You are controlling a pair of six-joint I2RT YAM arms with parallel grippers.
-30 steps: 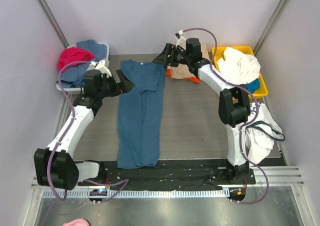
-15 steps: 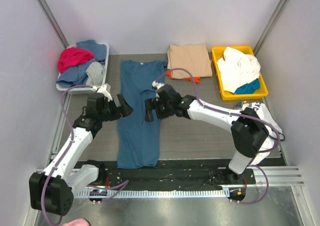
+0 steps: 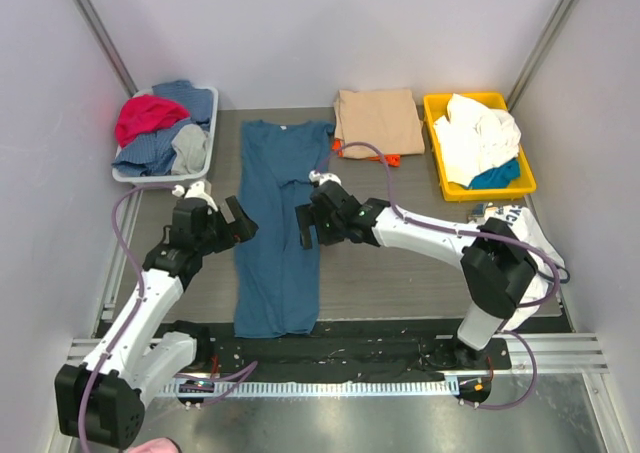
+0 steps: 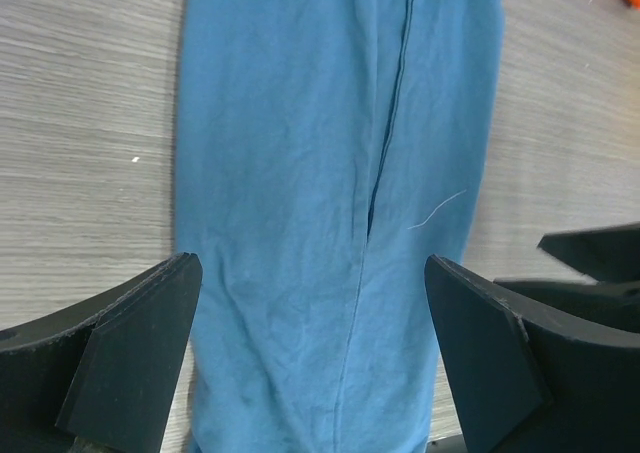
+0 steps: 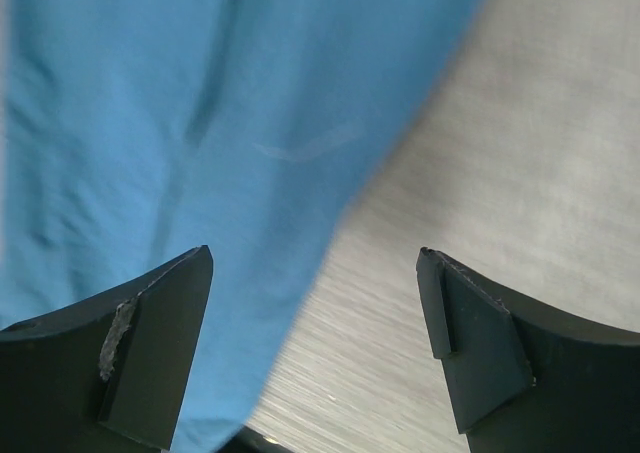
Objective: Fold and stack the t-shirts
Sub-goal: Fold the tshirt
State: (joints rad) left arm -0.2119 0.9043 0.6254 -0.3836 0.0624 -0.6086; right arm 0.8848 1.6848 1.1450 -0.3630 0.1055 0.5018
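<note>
**Both end effectors wide at blue shirt mid-length, nothing gripped**

- Left end effector: jaws spread wide, empty, at the left edge of the blue shirt. Wrist view looks down on the cloth, which spans between the two fingers.
- Right end effector: jaws wide, empty, at the shirt's right edge, opposite the left one. In the wrist view one finger is over cloth and the other over bare worktop. Neither one touches the fabric.
- Blue shirt: flat, folded into a long narrow strip, collar at the far end, hem at the black mat on the near edge. A seam or fold line runs lengthwise, and a thin pale thread lies on it.
- Tan shirt: folded rectangle at the far edge, just right of the blue collar. It sits on the orange shirt, which only peeks out along its near side.
- Nothing lies between the end effectors and the blue shirt. The right arm reaches in across open worktop.
- Yellow bin, far right: white cloth heaped over a teal piece.
- Pale tray, far left: red, blue and grey garments piled up.
- White cloth draped by the right arm's base.
- Worktop is grey wood-grain with pale walls on three sides.
</note>
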